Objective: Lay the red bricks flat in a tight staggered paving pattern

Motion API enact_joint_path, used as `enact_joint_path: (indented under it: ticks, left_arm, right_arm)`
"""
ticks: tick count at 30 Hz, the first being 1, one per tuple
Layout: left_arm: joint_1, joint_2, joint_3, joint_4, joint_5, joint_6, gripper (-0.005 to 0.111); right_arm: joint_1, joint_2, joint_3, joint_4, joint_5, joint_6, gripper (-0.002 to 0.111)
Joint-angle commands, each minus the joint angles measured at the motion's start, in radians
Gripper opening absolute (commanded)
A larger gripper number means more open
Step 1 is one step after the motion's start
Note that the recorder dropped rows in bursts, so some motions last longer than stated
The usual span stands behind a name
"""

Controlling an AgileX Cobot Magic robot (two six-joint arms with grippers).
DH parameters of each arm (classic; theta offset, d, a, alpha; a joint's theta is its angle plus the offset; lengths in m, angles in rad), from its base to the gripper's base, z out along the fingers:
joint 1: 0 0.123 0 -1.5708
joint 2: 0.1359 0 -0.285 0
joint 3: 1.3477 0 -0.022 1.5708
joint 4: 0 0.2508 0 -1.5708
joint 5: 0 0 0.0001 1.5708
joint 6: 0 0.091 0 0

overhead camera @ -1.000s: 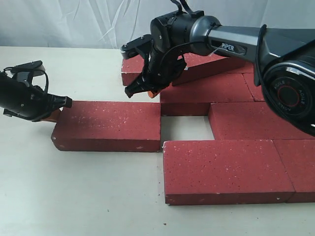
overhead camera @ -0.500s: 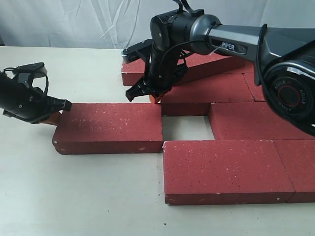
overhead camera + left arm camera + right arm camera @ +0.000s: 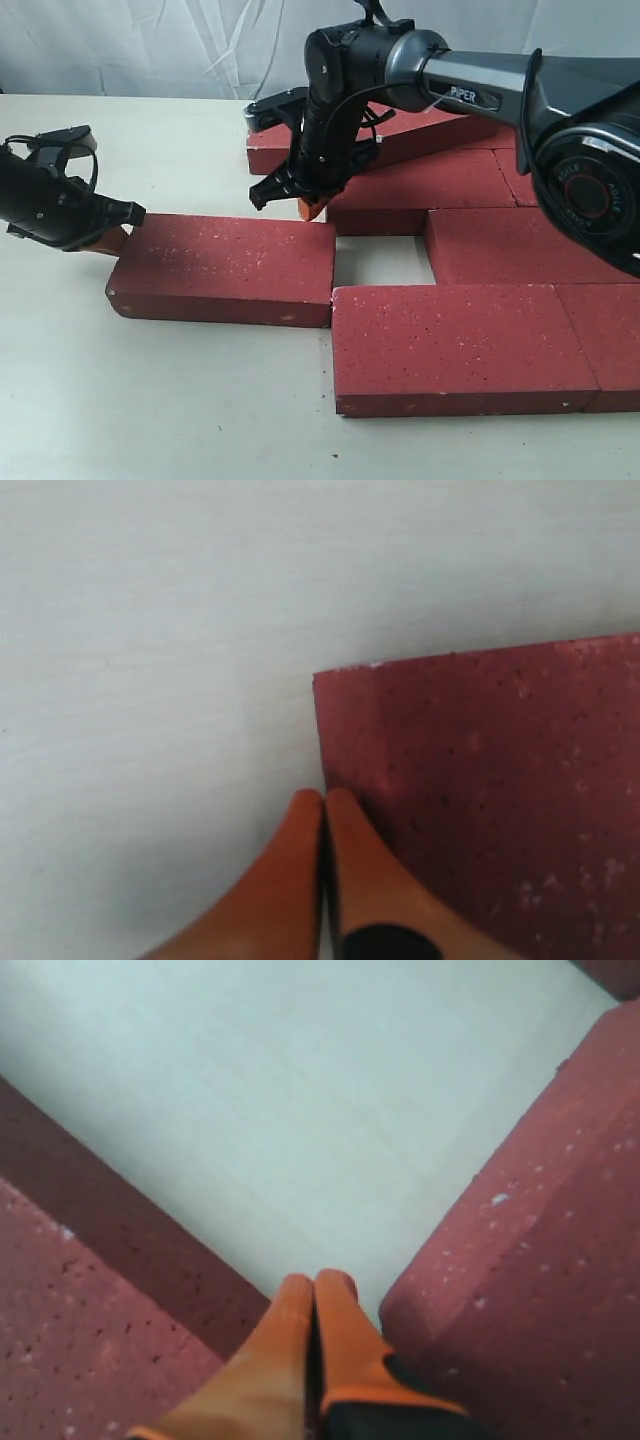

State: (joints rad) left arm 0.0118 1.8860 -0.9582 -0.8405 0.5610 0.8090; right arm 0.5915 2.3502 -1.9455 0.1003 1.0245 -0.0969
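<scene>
A loose red brick lies flat on the table, left of the paved group. My left gripper is shut with nothing in it, its orange tips against the brick's left end; the left wrist view shows the closed gripper at the brick's corner. My right gripper is also shut on nothing. It is down at the loose brick's far right corner, beside a paved brick. The right wrist view shows that gripper between two bricks, one brick to one side and another brick to the other.
Paved bricks fill the right side: a front row, a middle row and a back row. One brick rests tilted on the back row. A square gap of bare table sits within the group.
The loose brick has slid slightly right and turned, its right end now nearer the paved group. My right gripper has moved toward its far right corner. The left gripper stayed at the brick's left end.
</scene>
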Motion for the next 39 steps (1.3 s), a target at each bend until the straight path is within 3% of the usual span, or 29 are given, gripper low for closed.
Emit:
enact_joint_path:
  ticks: [1, 5, 12, 18, 29, 39]
  left_arm:
    - [0.007, -0.013, -0.001, -0.016, 0.002, -0.005, 0.000]
    - [0.007, -0.013, -0.001, -0.016, -0.001, -0.005, 0.000]
    - [0.007, -0.013, -0.001, -0.016, -0.005, -0.005, 0.000]
    - [0.028, -0.013, -0.001, -0.007, 0.007, -0.023, 0.000]
    - [0.040, -0.013, -0.001, -0.004, 0.019, -0.023, 0.000]
    - [0.040, -0.013, -0.001, -0.008, 0.015, -0.023, 0.000]
  right_arm:
    - [-0.003, -0.059, -0.005, -0.021, 0.047, -0.012, -0.001]
    - [0.011, -0.153, 0.035, 0.063, 0.156, -0.116, -0.001]
    - [0.109, -0.295, 0.292, 0.337, 0.171, -0.420, -0.001]
    - [0.193, -0.263, 0.399, 0.131, 0.123, -0.390, -0.001]
    - [0.196, -0.221, 0.407, -0.055, 0.001, -0.263, -0.001]
    - [0.196, -0.221, 0.407, -0.068, -0.057, -0.262, -0.001]
